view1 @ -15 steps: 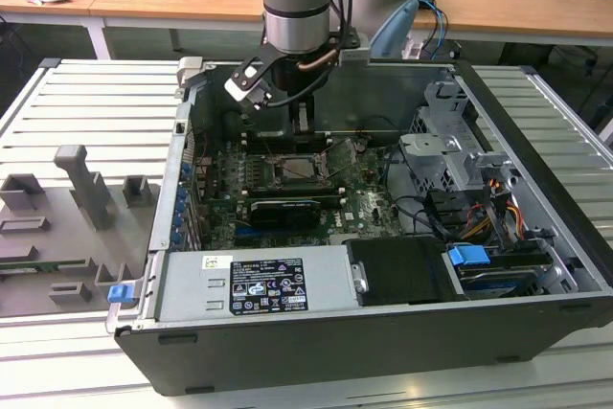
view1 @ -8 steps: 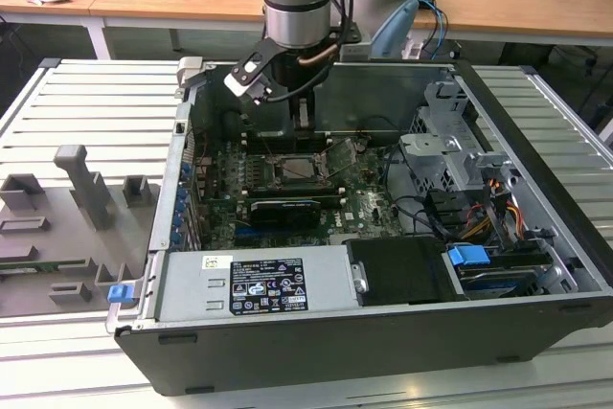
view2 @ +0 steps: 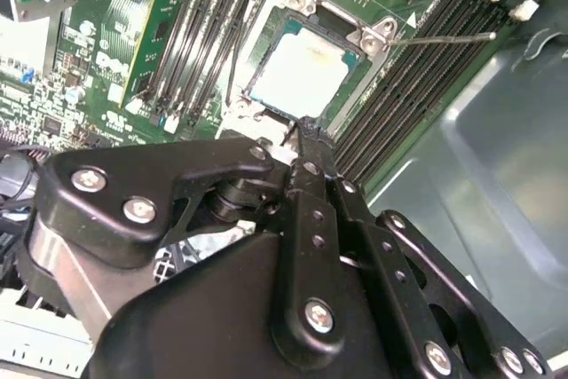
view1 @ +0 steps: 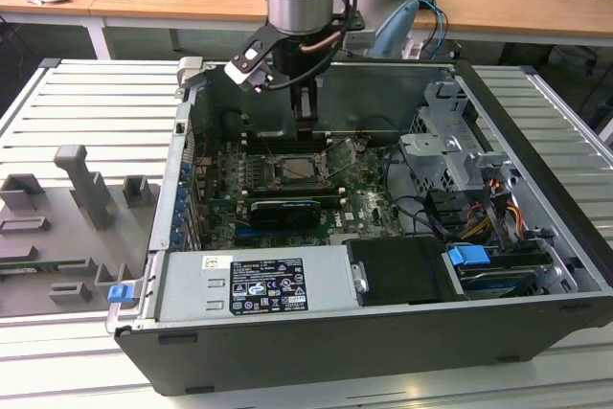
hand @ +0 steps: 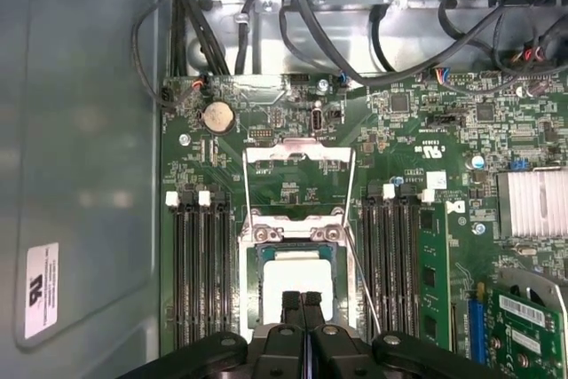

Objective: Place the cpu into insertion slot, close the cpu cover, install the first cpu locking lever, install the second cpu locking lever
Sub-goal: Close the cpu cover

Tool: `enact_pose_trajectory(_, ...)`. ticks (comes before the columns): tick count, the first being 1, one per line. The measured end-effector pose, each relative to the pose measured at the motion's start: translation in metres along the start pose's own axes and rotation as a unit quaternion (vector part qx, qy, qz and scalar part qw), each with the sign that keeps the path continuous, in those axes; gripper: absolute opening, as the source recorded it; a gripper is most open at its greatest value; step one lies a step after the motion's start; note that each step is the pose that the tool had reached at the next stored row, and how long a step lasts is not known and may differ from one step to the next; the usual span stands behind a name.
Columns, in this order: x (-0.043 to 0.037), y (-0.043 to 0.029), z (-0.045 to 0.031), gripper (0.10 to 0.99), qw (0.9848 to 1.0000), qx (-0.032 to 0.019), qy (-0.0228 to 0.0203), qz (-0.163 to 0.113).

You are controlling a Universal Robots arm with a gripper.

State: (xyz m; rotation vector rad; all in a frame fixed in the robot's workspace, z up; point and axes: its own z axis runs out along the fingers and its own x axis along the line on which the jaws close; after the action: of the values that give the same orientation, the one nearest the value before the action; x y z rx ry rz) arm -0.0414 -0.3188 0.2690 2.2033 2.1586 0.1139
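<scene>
- Case (view1: 383,356): a dark computer box lying open, with the arm reaching in from above.
- Motherboard (hand: 417,130): green, flat on the case floor.
- Gripper (hand: 302,301): black fingers pressed together, holding nothing, tips just above one edge of the cpu.
- Cover (hand: 266,154): thin silvery frame with an open centre, hinged back off the socket. Probably light and stiff, best pushed at its free edge.
- Cpu (hand: 297,271): small pale silvery square, seated flat in the socket. Likely light, smooth and fragile, best gripped by opposite edges.
- Lever (view2: 444,38): thin wire rod, raised beside the socket.
</scene>
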Motion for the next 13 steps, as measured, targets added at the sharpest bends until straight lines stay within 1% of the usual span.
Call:
enact_pose_trajectory(1, 0.0, 0.0018, 0.0001, 0.106, 1.0, 0.0015, 0.0002, 0.0)
enact_pose_trajectory(4, 0.0001, 0.007, 0.0006, 0.106, 1.0, 0.0035, 0.0013, 0.0)
enact_pose_trajectory(5, -0.0006, 0.0098, 0.0008, 0.106, 1.0, 0.0043, 0.0025, 0.0)
enact_pose_trajectory(6, -0.0011, 0.0102, 0.0008, 0.106, 0.9999, 0.0052, 0.0095, 0.001)
enact_pose_trajectory(7, -0.002, 0.0107, 0.0009, 0.106, 0.9998, 0.0074, 0.0197, 0.002)
enact_pose_trajectory(8, -0.0026, 0.0117, 0.001, 0.106, 0.9996, 0.0096, 0.0253, 0.003)
enact_pose_trajectory(10, -0.003, 0.0129, 0.0011, 0.106, 0.9996, 0.0097, 0.0256, 0.003)
enact_pose_trajectory(13, -0.0031, 0.0172, 0.0015, 0.106, 0.9996, 0.0098, 0.0255, 0.003)
